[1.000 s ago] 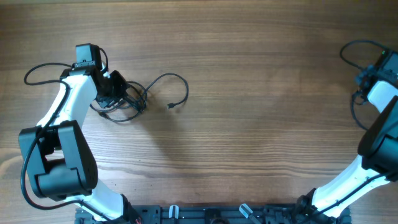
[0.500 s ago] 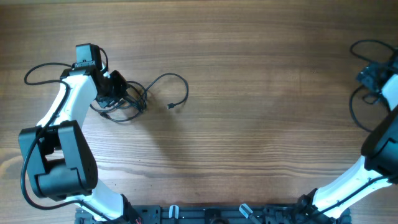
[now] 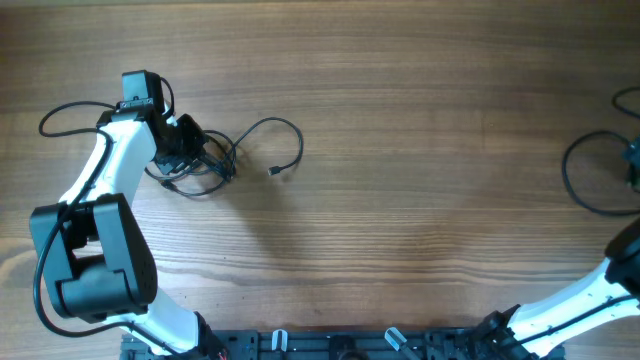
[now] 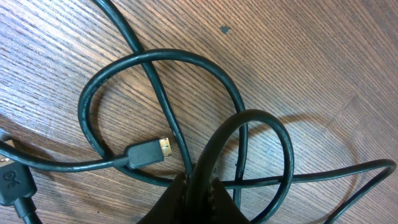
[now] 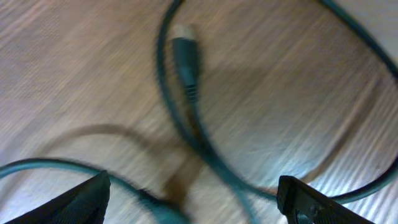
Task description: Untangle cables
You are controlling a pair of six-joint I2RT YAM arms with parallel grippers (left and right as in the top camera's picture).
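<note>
Left gripper (image 4: 198, 188) clamped on cables (image 4: 261, 113) | right gripper (image 5: 194, 202) spread wide above another cable (image 5: 186, 62)

No word or number reads clearly. There is only a small pale logo (image 4: 9, 180), cut by the frame edge, on the flat plug (image 4: 18, 202) lying left of the left pincer (image 4: 198, 183).

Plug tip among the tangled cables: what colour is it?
Gold plug tip among black cables; clearest in left wrist view.
</note>
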